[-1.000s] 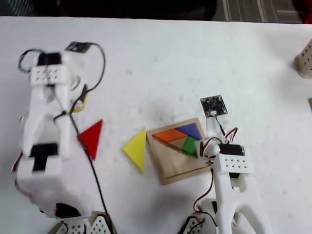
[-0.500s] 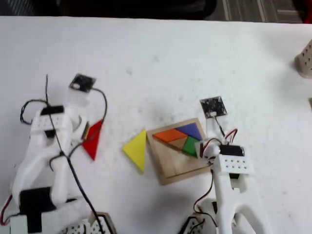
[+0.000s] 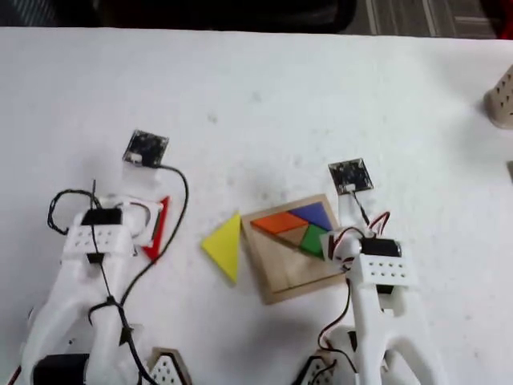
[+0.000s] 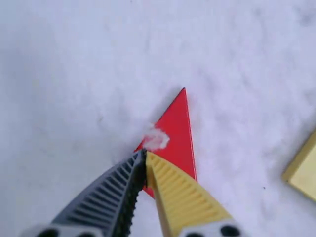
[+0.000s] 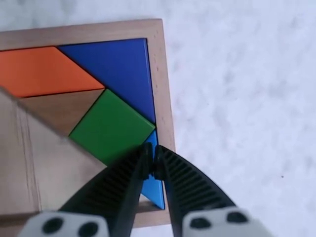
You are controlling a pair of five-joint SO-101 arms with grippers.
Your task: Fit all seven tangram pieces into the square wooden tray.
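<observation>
Since a second ago the left arm has pulled back across the desk [image 3: 321,104] and come down on the red triangle [image 4: 175,133]; the right arm has not stirred.

The left claw [image 4: 144,154] is pinched narrow, its grey and yellow tips meeting right over the near edge of the red triangle, which lies flat and points away beyond the tips. Farther off to one side lies the yellow triangle [image 4: 303,173], apart from the red one and just beside the tray [image 3: 288,285].

The right claw [image 5: 153,158] is likewise drawn narrow, with only a sliver between its tips. It sits at the tray's rim over the small blue triangle [image 5: 153,190]. Just past the tips lies the green square [image 5: 111,128]. Beyond it are the brown triangle [image 5: 64,111], the large blue triangle [image 5: 118,69] and, farthest, the orange piece [image 5: 44,69].
</observation>
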